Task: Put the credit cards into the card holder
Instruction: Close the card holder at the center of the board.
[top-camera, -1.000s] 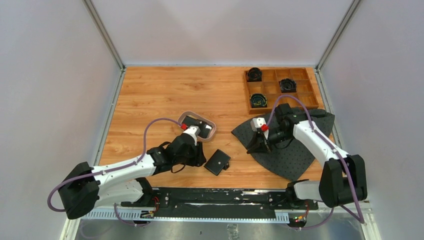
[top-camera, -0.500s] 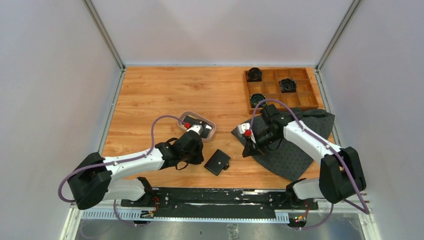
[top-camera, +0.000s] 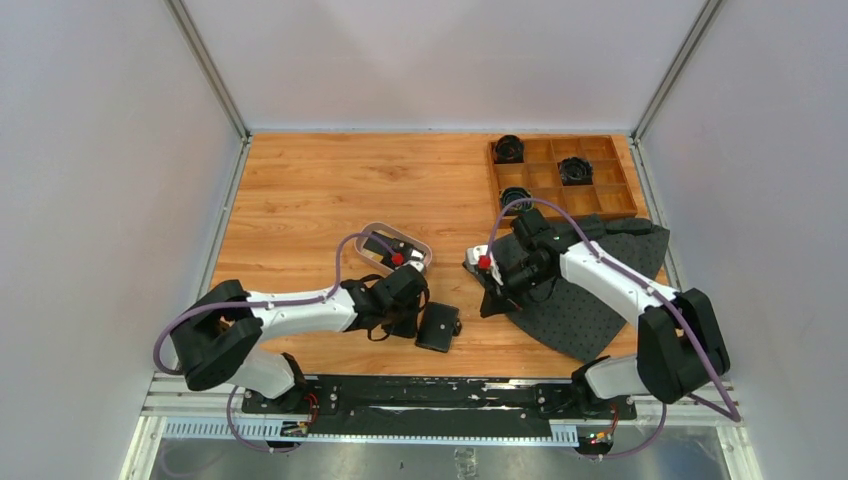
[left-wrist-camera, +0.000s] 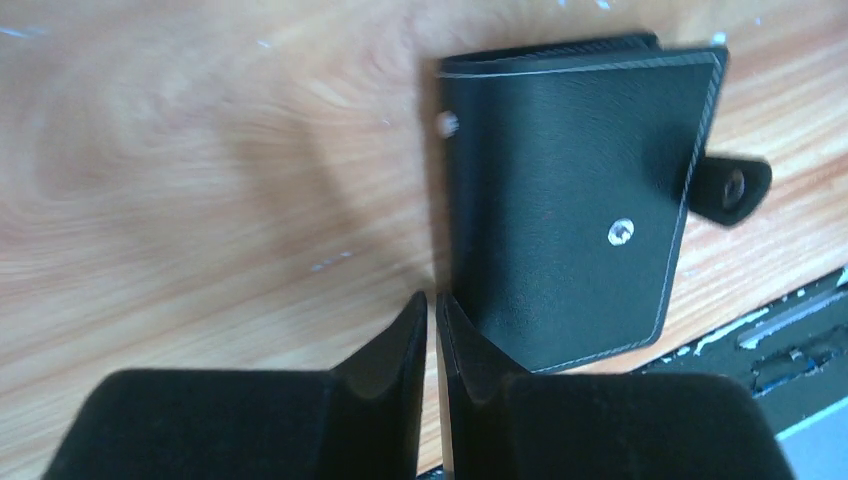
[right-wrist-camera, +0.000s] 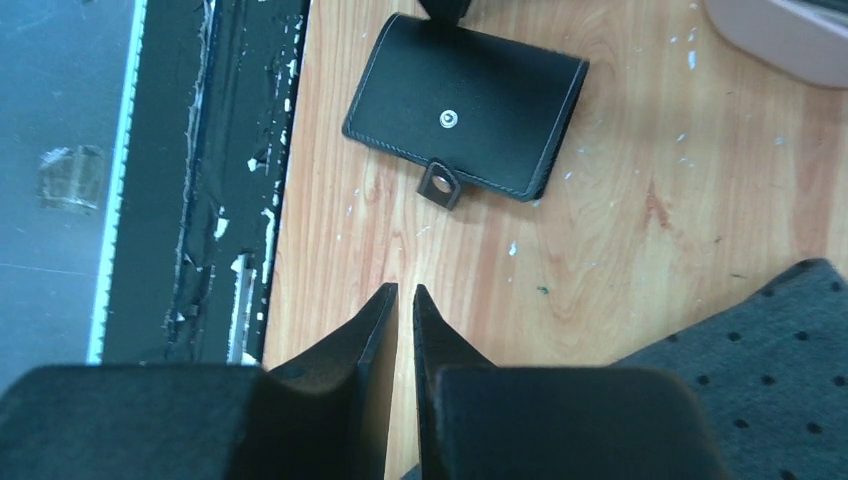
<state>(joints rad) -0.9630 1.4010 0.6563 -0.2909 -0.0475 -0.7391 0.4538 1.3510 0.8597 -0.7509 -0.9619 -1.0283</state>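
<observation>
The card holder is a black wallet, lying closed on the wooden table near the front edge, its snap tab loose. My left gripper is shut with nothing between its fingers, and its right finger touches the holder's near left corner. My right gripper is shut and empty, hovering over bare wood a short way right of the holder. The credit cards lie in the oval tray behind my left wrist, partly hidden by the cable.
A wooden compartment box with black coiled items stands at the back right. A dark dotted mat lies under my right arm. The black rail runs along the table's front edge, close to the holder.
My left arm swung right up to the holder and its jaws closed. My right arm moved left off the mat toward the holder and its jaws closed too. The holder turned slightly.
</observation>
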